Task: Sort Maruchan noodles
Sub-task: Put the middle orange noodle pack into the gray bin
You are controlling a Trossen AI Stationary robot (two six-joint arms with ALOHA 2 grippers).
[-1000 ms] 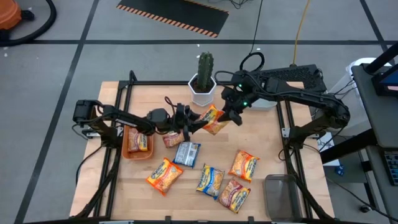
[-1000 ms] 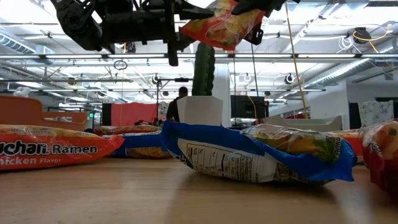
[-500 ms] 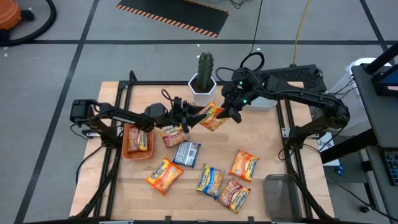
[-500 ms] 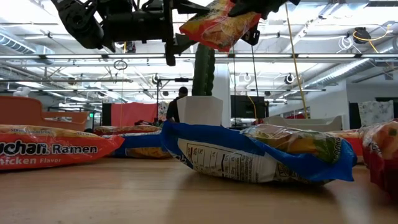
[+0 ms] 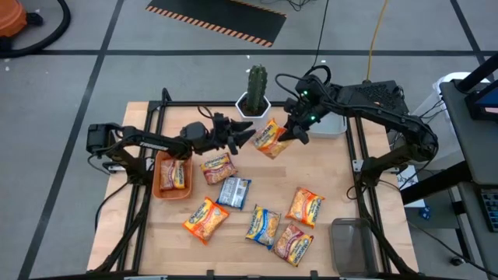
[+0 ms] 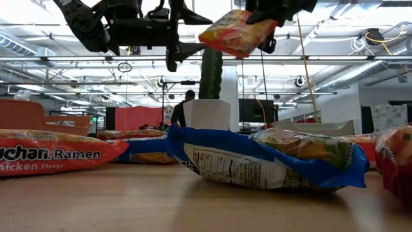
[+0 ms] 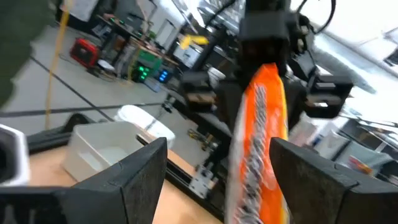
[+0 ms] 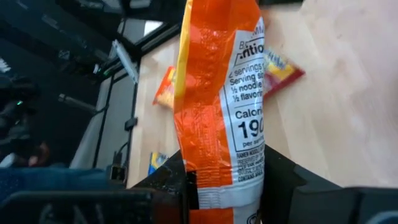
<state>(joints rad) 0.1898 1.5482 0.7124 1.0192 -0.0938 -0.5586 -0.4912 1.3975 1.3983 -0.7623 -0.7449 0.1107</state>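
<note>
Right tool point(image 5: 292, 134) pinches an orange packet point(image 5: 270, 138) in the air above the tabletop point(image 5: 342, 179), just in front of the cactus pot point(image 5: 254, 113). Left tool point(image 5: 243, 133) stands spread just beside it, not touching. Other packets lie flat below; one sits in the orange bin point(image 5: 159, 183).

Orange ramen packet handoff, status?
Right end effector shut on orange ramen packet, held aloft. Left end effector open, beside it. Cactus pot close behind.

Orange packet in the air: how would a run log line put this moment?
packet: aloft, in right gripper | left gripper: open, beside it | phase: handover
</note>
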